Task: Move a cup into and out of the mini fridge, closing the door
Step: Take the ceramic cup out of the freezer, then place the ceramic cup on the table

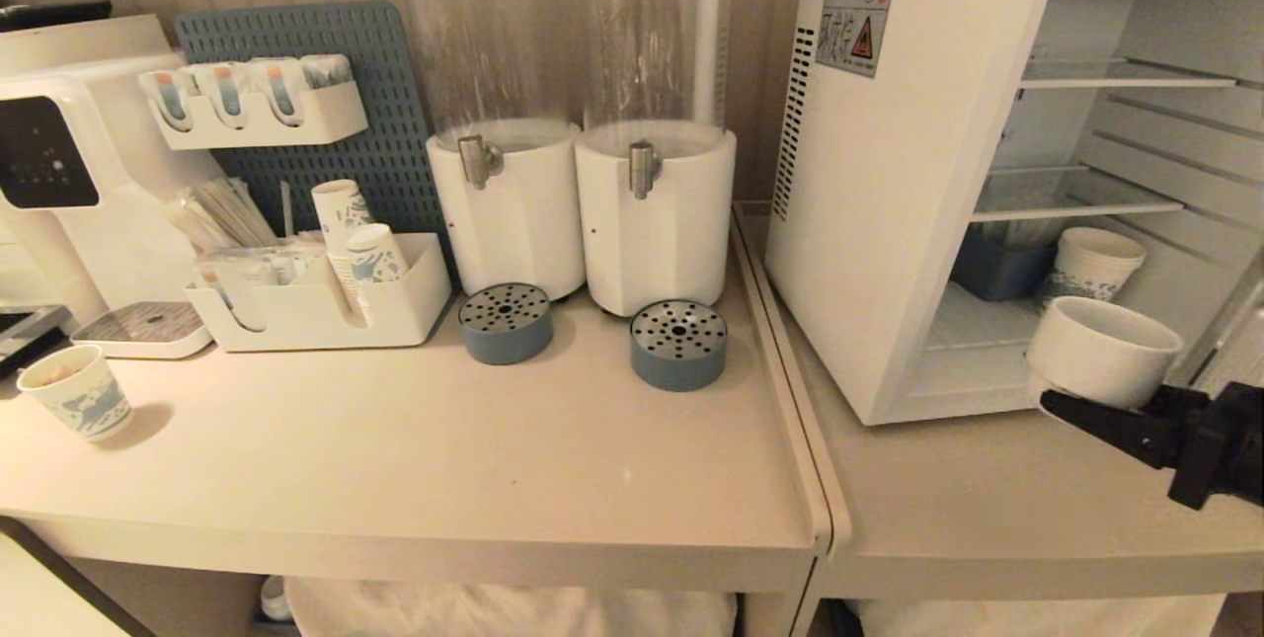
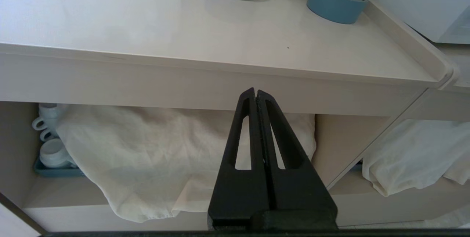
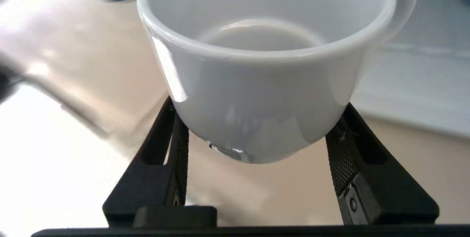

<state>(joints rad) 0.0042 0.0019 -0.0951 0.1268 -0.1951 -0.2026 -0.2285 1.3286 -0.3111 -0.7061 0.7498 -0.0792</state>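
The right tool (image 1: 1062, 400) grips the cup (image 1: 1101, 351) low on its base, fingers spread about halfway, in the air just in front of the open mini fridge (image 1: 889, 173) — whether going in or out, I cannot tell. The door is not yet closed. The left tool (image 2: 256, 93) is closed and empty, below the desk (image 2: 183, 27) edge.
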